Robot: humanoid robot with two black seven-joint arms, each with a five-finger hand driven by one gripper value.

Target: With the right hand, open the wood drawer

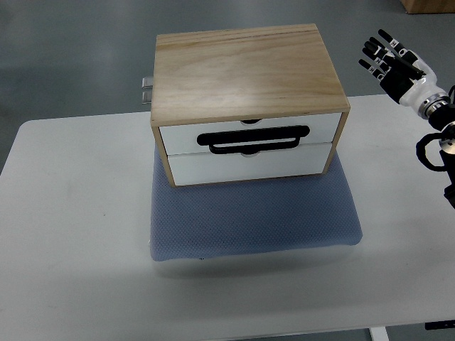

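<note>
Nothing is opened yet — both white fronts of the wood drawer box (249, 106) sit flush, on a blue mat (252, 217) mid-table. The right hand (391, 60), fingers spread and empty, hangs far right — reach, grasp of the black handle (254, 138) and pull all remain.

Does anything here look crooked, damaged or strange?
Nothing stands out. The wood drawer box sits squarely on the blue mat, both drawers shut. The right robot hand is raised beside it, fingers spread.
</note>
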